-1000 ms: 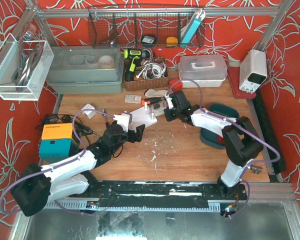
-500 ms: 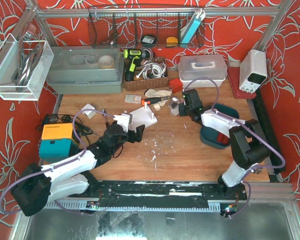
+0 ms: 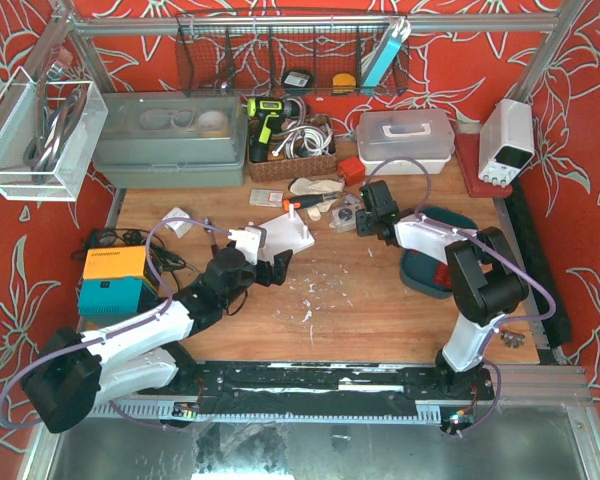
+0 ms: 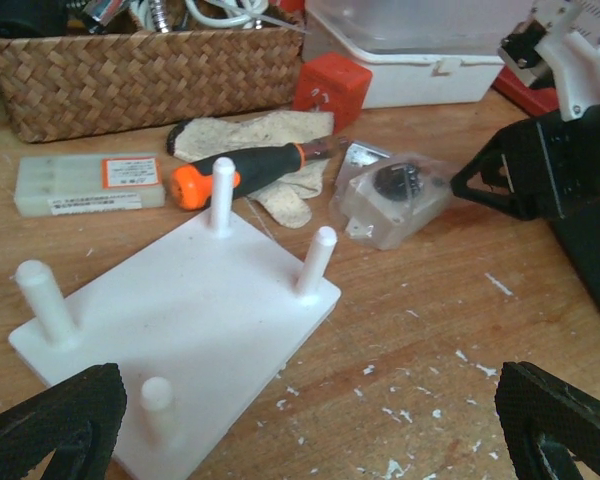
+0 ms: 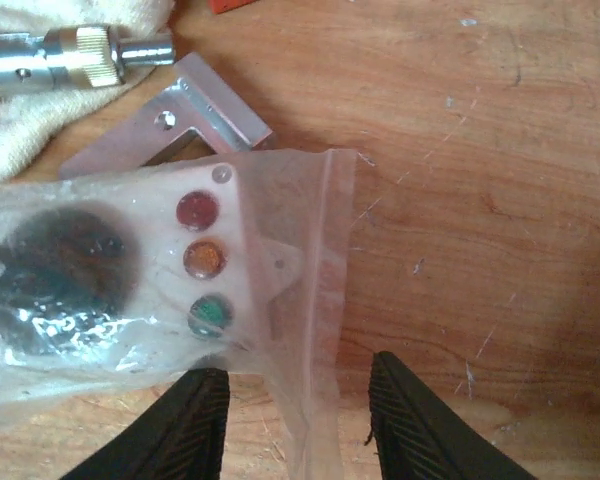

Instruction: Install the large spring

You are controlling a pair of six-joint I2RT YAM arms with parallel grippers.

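A: State of the right jaws?
B: Parted, straddling the loose edge of the bag (image 5: 180,290), which lies flat on the tabletop (image 5: 480,200). Nothing gripped. Left jaws spread wide and empty, high over the peg plate (image 4: 190,330).
A: Where is the spring?
B: Probably the dark coil (image 5: 60,270) inside the bag, though I can't be certain through the film. No spring on the pegs.
A: Risks?
B: A pinch on slack film alone could slip, or lift the bag so the contents slide and swing. The bracket (image 5: 180,120) touches the bag's far edge, so dragging could shove it. The plate is unheld and may skid when pressed.
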